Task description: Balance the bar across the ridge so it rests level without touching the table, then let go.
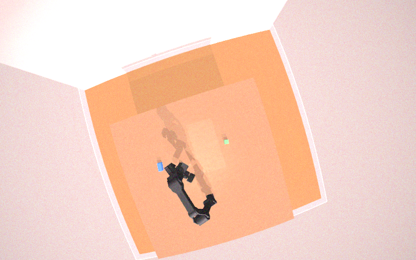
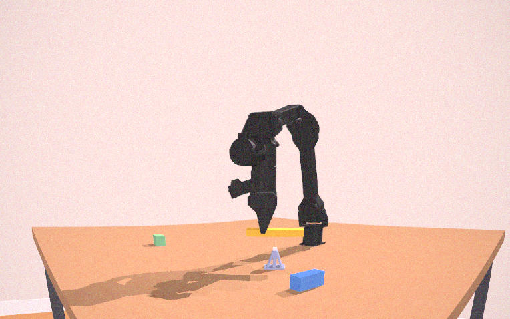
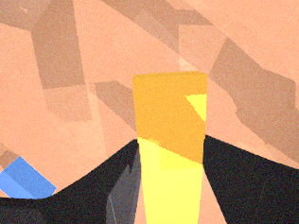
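My gripper (image 2: 264, 231) (image 3: 171, 162) points straight down and is shut on the yellow bar (image 2: 284, 232) (image 3: 171, 117), near one end of the bar's visible length in the exterior view. The bar is about level and in the air. The ridge, a small pale lavender stand (image 2: 274, 259) with a narrow top, stands on the table below the bar's height in the exterior view; there is a visible gap between them. The ridge does not show in the wrist view, and in the top view neither ridge nor bar can be made out, with the arm over that area.
A blue block (image 1: 160, 166) (image 2: 307, 279) (image 3: 27, 180) lies on the table (image 1: 245, 184) (image 2: 376, 270) near the ridge. A small green cube (image 1: 226, 141) (image 2: 159, 239) sits farther off, on the other side of the arm. The arm's shadow falls across the table.
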`<state>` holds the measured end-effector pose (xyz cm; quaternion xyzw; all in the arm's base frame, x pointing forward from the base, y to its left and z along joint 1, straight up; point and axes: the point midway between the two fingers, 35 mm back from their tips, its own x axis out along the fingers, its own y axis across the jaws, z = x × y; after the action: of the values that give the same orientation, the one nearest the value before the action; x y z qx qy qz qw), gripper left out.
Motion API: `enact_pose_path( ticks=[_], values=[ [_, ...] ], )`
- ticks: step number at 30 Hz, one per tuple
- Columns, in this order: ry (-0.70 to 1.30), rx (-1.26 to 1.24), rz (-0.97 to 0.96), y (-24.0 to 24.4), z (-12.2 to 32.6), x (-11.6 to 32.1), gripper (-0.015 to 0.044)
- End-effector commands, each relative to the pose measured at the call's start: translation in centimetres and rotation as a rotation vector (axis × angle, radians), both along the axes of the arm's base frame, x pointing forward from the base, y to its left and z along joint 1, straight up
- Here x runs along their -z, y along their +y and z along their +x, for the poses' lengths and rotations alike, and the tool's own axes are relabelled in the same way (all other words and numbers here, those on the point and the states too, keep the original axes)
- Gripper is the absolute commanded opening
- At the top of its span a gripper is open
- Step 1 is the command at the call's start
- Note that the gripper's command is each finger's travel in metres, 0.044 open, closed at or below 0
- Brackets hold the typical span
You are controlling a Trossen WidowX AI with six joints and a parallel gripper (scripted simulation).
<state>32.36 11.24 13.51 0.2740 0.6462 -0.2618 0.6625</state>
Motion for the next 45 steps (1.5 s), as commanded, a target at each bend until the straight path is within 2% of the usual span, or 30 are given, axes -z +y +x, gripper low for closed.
enact_pose_path(
  ticks=[1,13,45],
  values=[
    [0.002,0.003,0.002,0.1,0.1,0.7,0.0],
    [0.002,0.003,0.002,0.0,0.1,2.6,0.0],
    [0.002,0.003,0.002,0.0,0.1,2.7,0.0]
  ],
)
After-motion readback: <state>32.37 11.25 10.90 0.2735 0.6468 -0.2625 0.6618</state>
